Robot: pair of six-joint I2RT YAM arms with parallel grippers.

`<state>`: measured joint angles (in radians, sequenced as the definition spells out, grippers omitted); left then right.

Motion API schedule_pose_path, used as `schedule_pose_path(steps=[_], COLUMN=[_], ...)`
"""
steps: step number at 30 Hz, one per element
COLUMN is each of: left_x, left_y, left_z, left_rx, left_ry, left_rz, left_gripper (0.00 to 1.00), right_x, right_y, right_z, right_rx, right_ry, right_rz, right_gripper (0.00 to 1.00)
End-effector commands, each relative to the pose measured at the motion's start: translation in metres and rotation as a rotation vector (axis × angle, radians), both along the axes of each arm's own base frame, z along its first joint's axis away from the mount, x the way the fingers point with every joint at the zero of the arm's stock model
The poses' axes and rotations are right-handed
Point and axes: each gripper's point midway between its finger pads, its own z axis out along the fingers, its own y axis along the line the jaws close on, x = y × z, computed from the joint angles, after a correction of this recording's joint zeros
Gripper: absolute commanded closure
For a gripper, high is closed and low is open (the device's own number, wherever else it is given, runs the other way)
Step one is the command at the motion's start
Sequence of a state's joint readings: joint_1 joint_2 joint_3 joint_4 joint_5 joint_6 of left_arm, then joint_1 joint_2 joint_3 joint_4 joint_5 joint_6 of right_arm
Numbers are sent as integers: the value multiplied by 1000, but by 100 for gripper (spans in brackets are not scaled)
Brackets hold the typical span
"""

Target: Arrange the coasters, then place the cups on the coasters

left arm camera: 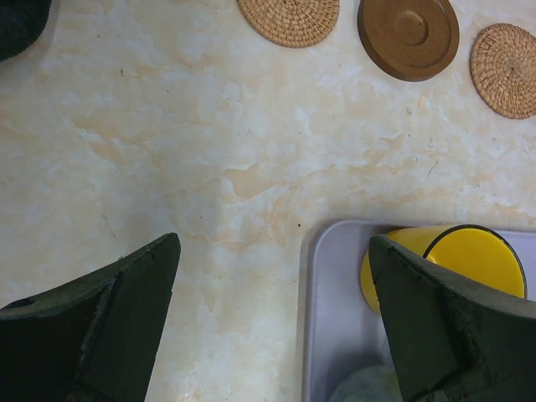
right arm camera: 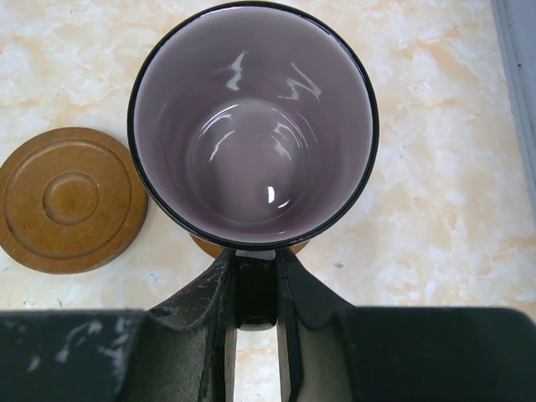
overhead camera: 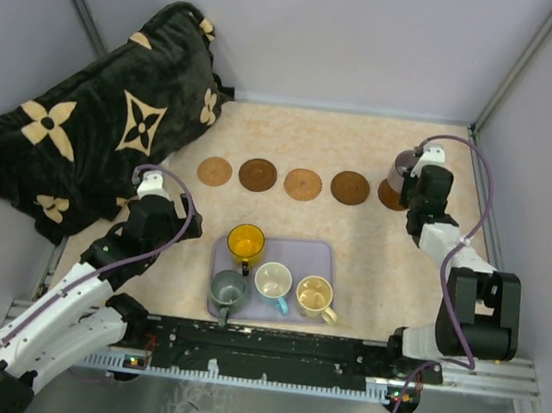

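Pinching the handle of the purple-grey mug (right arm camera: 251,126) in the right hand (right arm camera: 255,272), narrowed down onto that handle, holding the mug upright with its open mouth facing the wrist camera. Holding it over the far-right coaster (right arm camera: 208,246), a brown disc peeking out only as slivers under the mug's base; not managing to tell whether resting on it or hanging just above. Passing the ringed brown coaster (right arm camera: 67,201) just to the left, apart from the mug.

Counting five coasters lined up across the far part of the desk (overhead camera: 389,271): starting at the left with the left woven coaster (overhead camera: 215,171), then the dark wooden coaster (overhead camera: 258,174), then the middle woven coaster (overhead camera: 303,185), then the ringed brown one and the far-right one, each lying apart from its neighbour.

Hanging the left hand (left arm camera: 275,251) over bare desk, spread wide and gripping nothing, just left of the lavender tray (left arm camera: 331,335).

Finding four mugs standing on that tray: the yellow mug (overhead camera: 246,243) at its far left, the grey-green mug (overhead camera: 229,288) at its near left, the white mug with blue handle (overhead camera: 273,282) in the middle, the cream mug (overhead camera: 314,295) at the right.

Noting a black floral blanket (overhead camera: 95,124) lying bunched at the far left.
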<state>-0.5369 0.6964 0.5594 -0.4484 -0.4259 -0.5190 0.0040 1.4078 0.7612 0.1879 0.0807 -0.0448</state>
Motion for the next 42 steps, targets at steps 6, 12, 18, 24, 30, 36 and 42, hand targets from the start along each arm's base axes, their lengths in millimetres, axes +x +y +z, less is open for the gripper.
schedule_pose_path(steps=[6, 12, 18, 24, 30, 36, 42], left_x=[2, 1, 0, 0, 1, 0, 0], left_y=[-3, -3, -2, -2, -2, -3, -2], left_z=[2, 1, -1, -3, -5, -10, -10], left_rx=[-9, -10, -7, -3, 1, 4, 4], left_ry=[-8, -6, 0, 6, 12, 26, 24], left_rz=[-4, -4, -2, 0, -1, -5, -3], left_gripper=[0, 0, 0, 0, 0, 0, 0], right_x=[29, 30, 31, 31, 33, 35, 36], right_y=[-3, -6, -9, -9, -6, -6, -4], right_z=[52, 37, 31, 27, 27, 27, 25], right_rx=[2, 15, 24, 26, 34, 36, 42], right_ry=[-170, -130, -117, -113, -121, -127, -127], right_rz=[-10, -41, -73, -72, -61, -58, -47], right_gripper=[100, 100, 100, 100, 100, 100, 100])
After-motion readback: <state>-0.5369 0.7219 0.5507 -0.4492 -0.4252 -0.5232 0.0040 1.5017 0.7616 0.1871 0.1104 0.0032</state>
